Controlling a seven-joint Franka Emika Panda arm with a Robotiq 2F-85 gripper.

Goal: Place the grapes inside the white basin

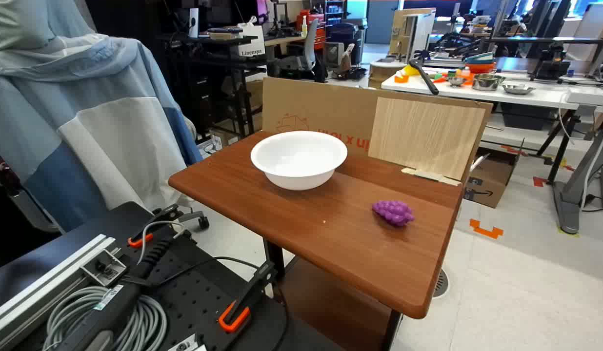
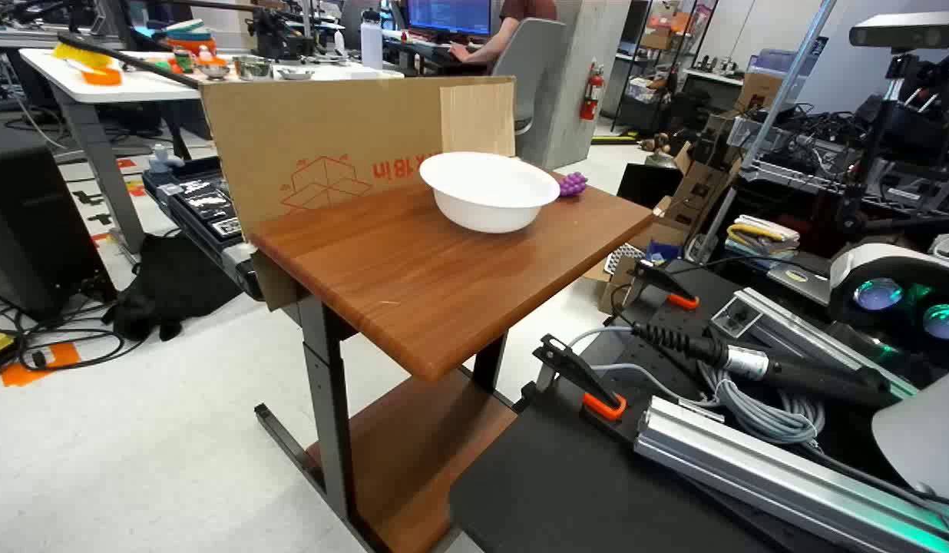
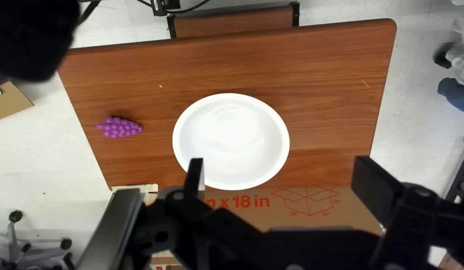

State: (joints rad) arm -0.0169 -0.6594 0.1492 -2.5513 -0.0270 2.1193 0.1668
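The purple grapes lie on the brown table, apart from the white basin, in both exterior views [image 1: 393, 213] [image 2: 573, 184]. They also show in the wrist view [image 3: 120, 127], left of the basin, stem end pointing left. The wide white basin [image 1: 301, 183] stands upright on the table near the cardboard; it also shows in an exterior view [image 2: 490, 219]. In the wrist view the basin [image 3: 232, 131] is empty inside. My gripper [image 3: 280, 167] is open with nothing between its fingers, above the table. Its left finger overlaps the basin's lower rim in the picture. The exterior views do not show the gripper.
A cardboard panel [image 1: 326, 105] [image 2: 321, 138] stands along the table's [image 1: 282, 214] back edge. A light wood board [image 1: 423, 139] leans on it near the grapes' end. A black bench [image 1: 199, 297] with orange clamps and coiled cables stands beside the table's front edge.
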